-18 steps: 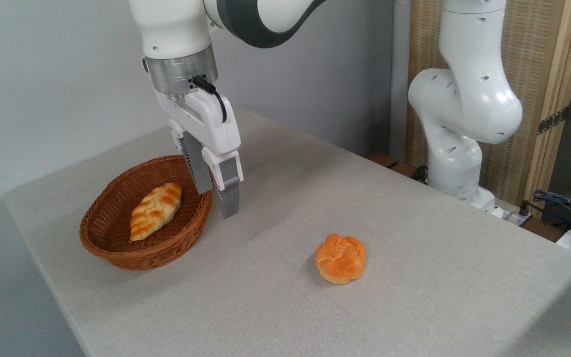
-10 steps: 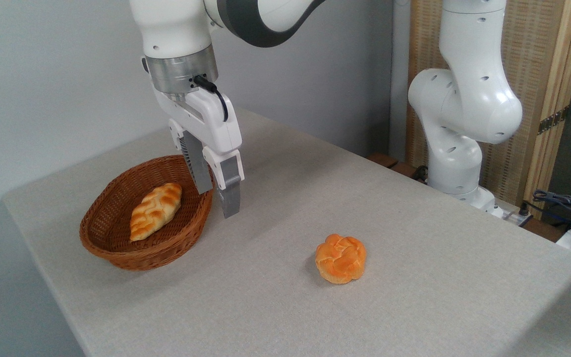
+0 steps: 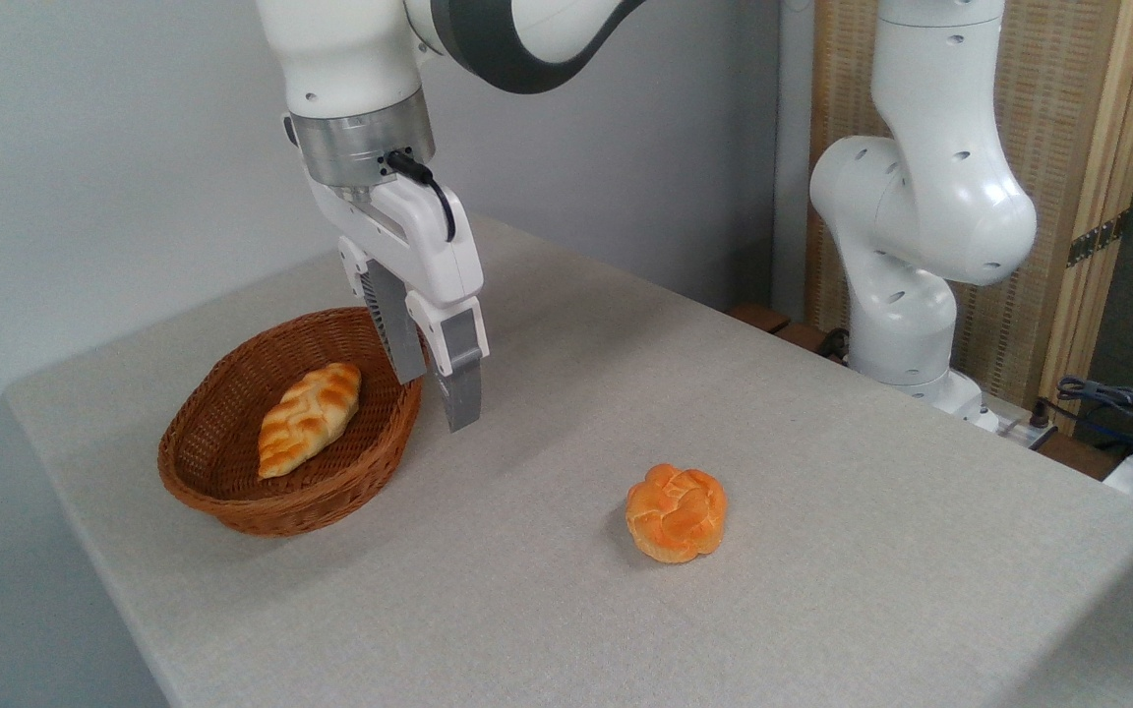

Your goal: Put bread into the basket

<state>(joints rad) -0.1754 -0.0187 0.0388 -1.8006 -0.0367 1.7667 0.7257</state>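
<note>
the gripper (image 3: 436, 403) is held empty with fingers apart above the right rim of the basket (image 3: 232, 492), while the bread (image 3: 676, 512) is seen on the table (image 3: 822, 442), well apart to its right

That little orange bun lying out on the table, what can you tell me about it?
The bun is small, round and glossy, orange-golden, with a knotted, braided top; it may be a plastic model, though that is hard to tell. It looks whole and sits flat on the grey table, casting a small shadow. Nothing else touches it. The basket lies well off to its left, and the open gripper hangs beside the basket's rim, far from the bun.
</note>
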